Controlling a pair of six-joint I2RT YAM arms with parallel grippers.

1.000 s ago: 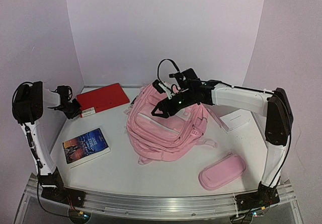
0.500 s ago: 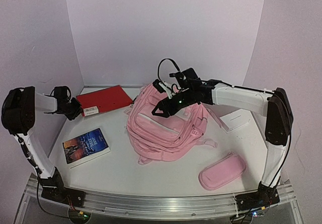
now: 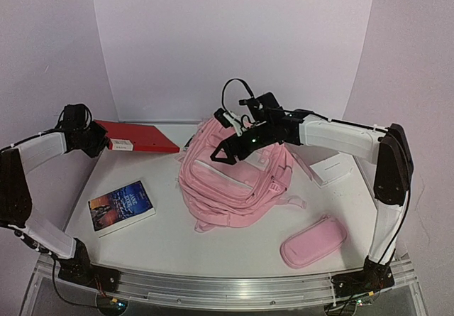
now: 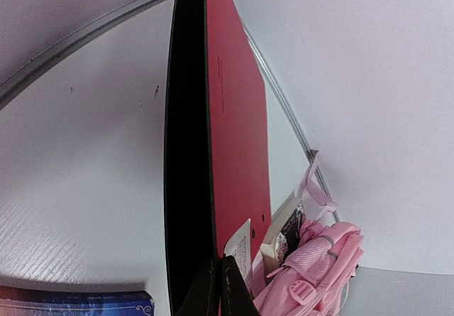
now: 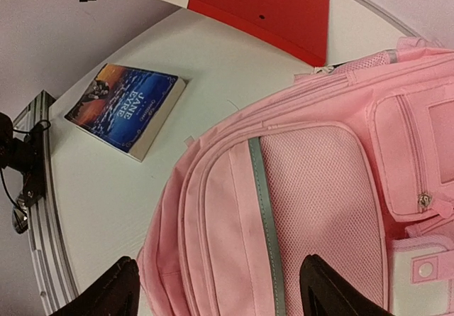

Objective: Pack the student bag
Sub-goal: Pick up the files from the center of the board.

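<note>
The student bag (image 3: 234,184) is a large pink backpack lying mid-table, front pockets and a grey stripe facing up (image 5: 312,188). My right gripper (image 3: 225,154) hovers just above its upper part, open wide (image 5: 216,295), with only bag fabric showing between the black fingers (image 5: 106,291). At the far left, my left gripper (image 3: 106,144) is shut on the labelled edge of a red folder (image 3: 138,137), holding it lifted off the table. In the left wrist view the folder (image 4: 237,117) runs away from the shut gripper (image 4: 216,287) towards the top.
A blue "Jane Eyre" book (image 3: 120,206) lies flat at front left (image 5: 128,106). A small pink pencil case (image 3: 313,241) rests at front right. A white box (image 3: 333,168) sits right of the bag. White walls enclose the table.
My left arm has swung up and out, raising the red folder off the table in its grip. My right gripper's fingers are still open above the bag.
</note>
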